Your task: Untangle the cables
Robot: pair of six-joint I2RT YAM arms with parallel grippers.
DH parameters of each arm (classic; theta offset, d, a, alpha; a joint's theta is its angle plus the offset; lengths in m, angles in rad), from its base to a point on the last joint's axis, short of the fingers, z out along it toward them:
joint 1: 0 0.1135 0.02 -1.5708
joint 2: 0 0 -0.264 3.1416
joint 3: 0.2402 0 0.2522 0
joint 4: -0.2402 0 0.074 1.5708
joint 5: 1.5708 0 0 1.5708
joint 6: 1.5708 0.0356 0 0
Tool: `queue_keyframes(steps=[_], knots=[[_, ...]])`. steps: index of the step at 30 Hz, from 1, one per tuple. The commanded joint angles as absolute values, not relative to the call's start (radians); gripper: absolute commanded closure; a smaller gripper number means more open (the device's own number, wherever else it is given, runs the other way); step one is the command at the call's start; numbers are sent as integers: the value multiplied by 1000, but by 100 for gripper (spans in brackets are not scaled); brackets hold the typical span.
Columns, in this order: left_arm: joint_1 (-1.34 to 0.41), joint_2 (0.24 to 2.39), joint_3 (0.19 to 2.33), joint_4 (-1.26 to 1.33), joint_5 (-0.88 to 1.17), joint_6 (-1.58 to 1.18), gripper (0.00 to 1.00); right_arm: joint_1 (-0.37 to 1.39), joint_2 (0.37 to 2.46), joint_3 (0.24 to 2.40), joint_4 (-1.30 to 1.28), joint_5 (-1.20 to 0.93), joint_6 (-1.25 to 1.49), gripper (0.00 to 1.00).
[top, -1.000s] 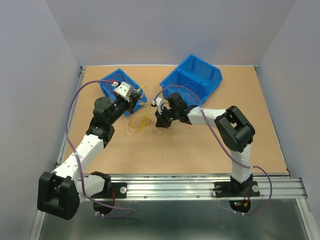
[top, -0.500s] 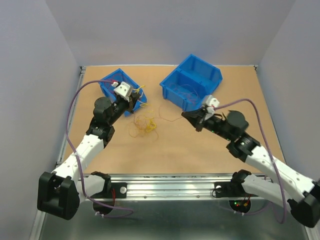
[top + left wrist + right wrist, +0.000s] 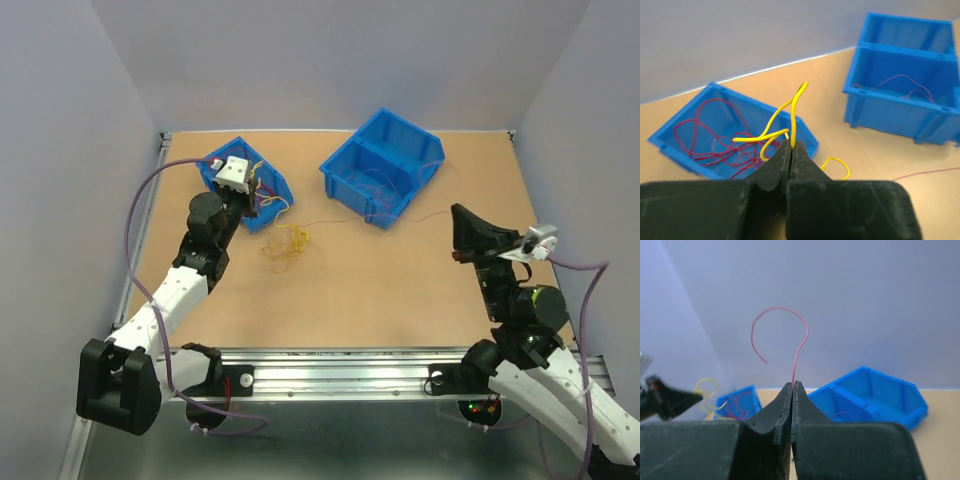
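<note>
The bare table [image 3: 380, 290] lies open from the near edge up to the tangle of cables [image 3: 285, 245]. A thin red cable [image 3: 345, 219] runs from that tangle to the right gripper [image 3: 793, 386], crossing just in front of the large blue bin [image 3: 350, 190]. Between this bin and the small blue bin [image 3: 275, 180], which the left gripper [image 3: 790, 146] overhangs, a gap stays passable.

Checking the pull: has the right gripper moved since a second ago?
Yes. The right gripper went rightward, from near-left of the larger blue bin to its right.

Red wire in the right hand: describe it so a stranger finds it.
Find the big blue bin at the table's far side. Near its right corner, the right hand pinches one red wire. Unlike the yellow tangle, it runs alone, a thin curving line.
</note>
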State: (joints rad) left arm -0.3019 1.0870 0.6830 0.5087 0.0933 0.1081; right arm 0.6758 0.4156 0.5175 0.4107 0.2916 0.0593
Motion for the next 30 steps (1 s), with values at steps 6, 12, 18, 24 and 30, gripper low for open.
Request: queue_keyframes(steps=[6, 12, 18, 24, 30], knots=[[-259, 1000, 687, 607, -95, 48, 100, 681, 144, 394, 532, 853, 77, 100], [-256, 951, 660, 635, -132, 38, 100, 680, 92, 331, 647, 968, 46, 100], [-258, 931, 646, 641, -109, 32, 100, 681, 89, 328, 606, 841, 37, 99], [-258, 910, 607, 687, 182, 51, 100, 683, 473, 608, 180, 398, 153, 98], [-259, 930, 612, 687, 245, 52, 100, 681, 678, 672, 244, 446, 118, 98]])
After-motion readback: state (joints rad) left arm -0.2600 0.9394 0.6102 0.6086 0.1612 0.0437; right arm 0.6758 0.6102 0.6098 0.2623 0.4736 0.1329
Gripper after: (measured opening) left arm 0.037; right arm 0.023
